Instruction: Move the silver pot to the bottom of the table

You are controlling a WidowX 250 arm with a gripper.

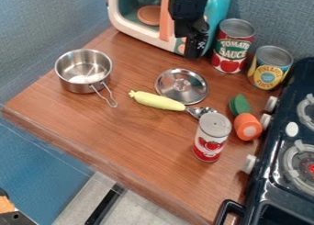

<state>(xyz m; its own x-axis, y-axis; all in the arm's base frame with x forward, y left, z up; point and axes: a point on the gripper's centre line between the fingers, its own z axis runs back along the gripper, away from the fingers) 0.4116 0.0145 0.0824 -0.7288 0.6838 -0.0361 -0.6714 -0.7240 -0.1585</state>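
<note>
A: Where is the silver pot (pixel 76 85), please?
B: It stands upright on the wooden worktop (pixel 116 132), in the upper left part of the view, near the left edge of this worktop. Its opening looks upward, and its wire handle (pixel 109 96) points to the lower right.
A: And the pincer (pixel 195 46)?
B: It hangs at the top of the view, in front of the toy oven (pixel 131 30), which is white and turquoise. It is well apart from the pot, to the right. If it is apart or together, I cannot tell.
A: Which things are in the middle?
B: There is a round metal lid (pixel 178 87) with its knob up. Just below it lies a long yellow object (pixel 156 101), and beside its right end there is a metal utensil head (pixel 201 111). Near to this, a red and white can (pixel 211 137) stands upright.
A: What do you see more to the right?
B: A green piece (pixel 240 105) and an orange piece (pixel 248 126) lie near the black stove (pixel 265 190). Behind them two more cans are standing upright, one with a red and green label (pixel 232 47), the other with a yellow label (pixel 268 73).
</note>
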